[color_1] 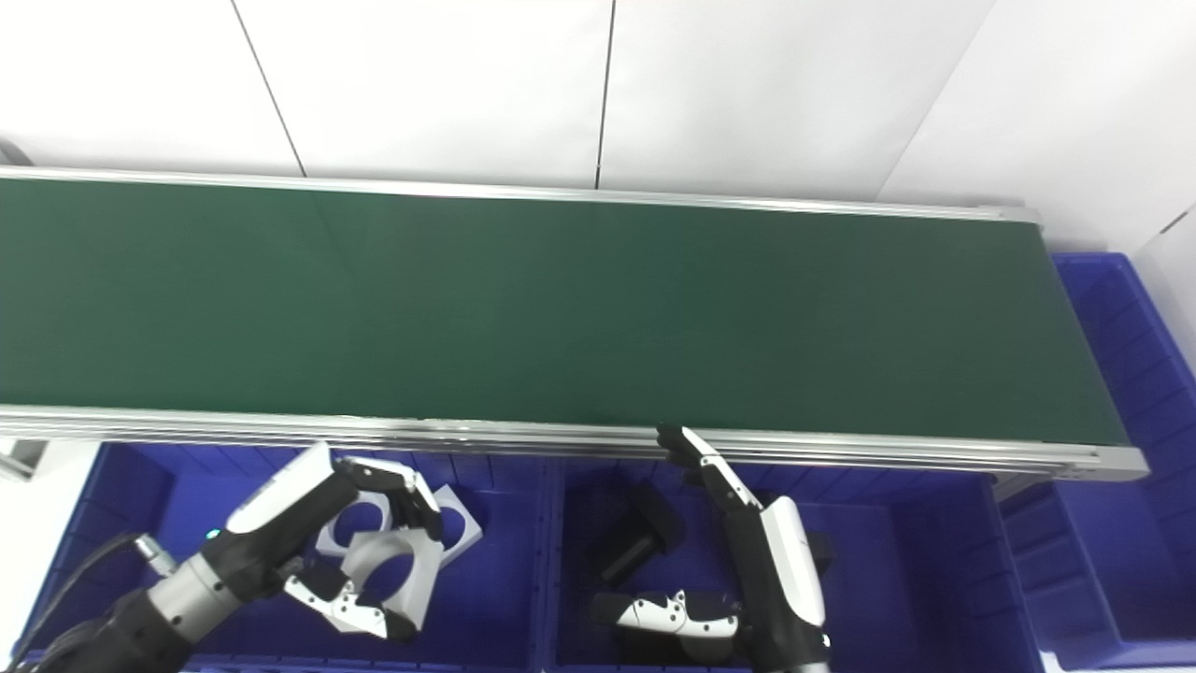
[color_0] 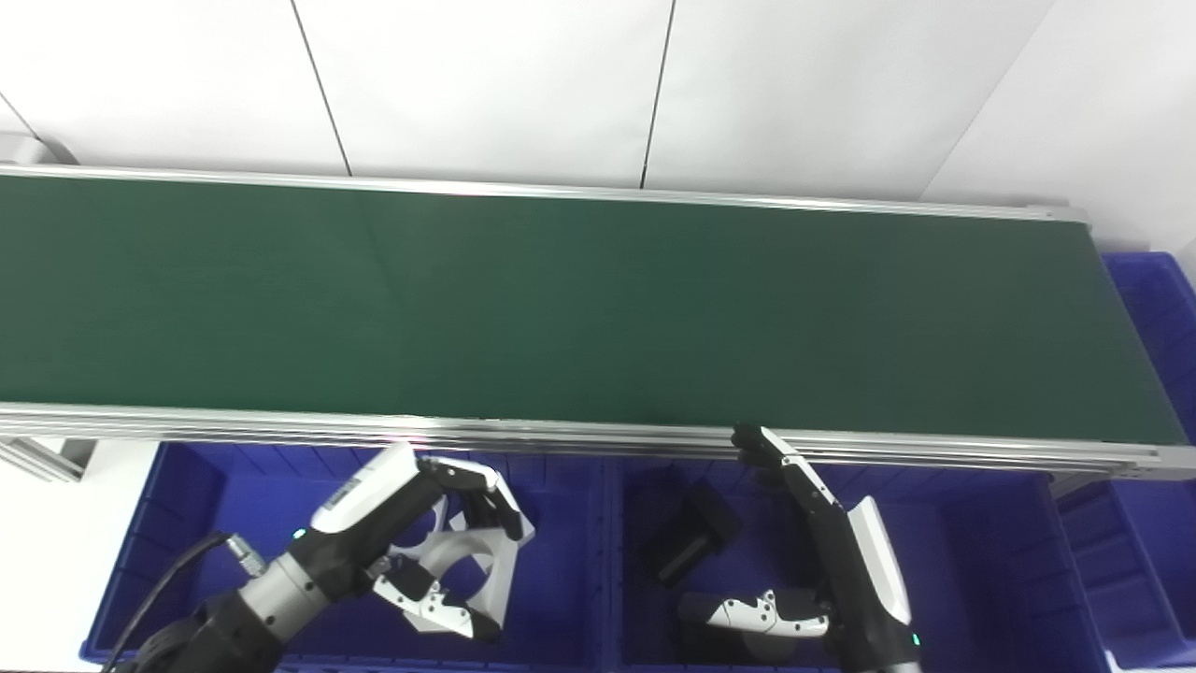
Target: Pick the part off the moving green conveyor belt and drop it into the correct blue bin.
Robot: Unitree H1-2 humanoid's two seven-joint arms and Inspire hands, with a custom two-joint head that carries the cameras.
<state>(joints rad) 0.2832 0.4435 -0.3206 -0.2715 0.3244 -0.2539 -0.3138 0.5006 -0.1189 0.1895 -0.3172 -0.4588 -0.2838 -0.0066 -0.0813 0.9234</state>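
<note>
The green conveyor belt (color_0: 579, 308) carries no part in view. My left hand (color_0: 402, 533) hangs over the left blue bin (color_0: 177, 523), its fingers and thumb closed around a white part with a round hole (color_0: 472, 561). A second white part (color_1: 458, 528) lies in that bin under it. My right hand (color_0: 846, 561) is open over the middle blue bin (color_0: 962, 561), fingers stretched toward the belt's near rail and thumb out to the left. A black part (color_0: 687, 537) lies in the middle bin beside it.
The belt's aluminium near rail (color_0: 579, 435) runs just above both bins. Another blue bin (color_0: 1159, 308) stands at the belt's right end, with a further one (color_0: 1112, 561) at the lower right. White wall panels stand behind the belt.
</note>
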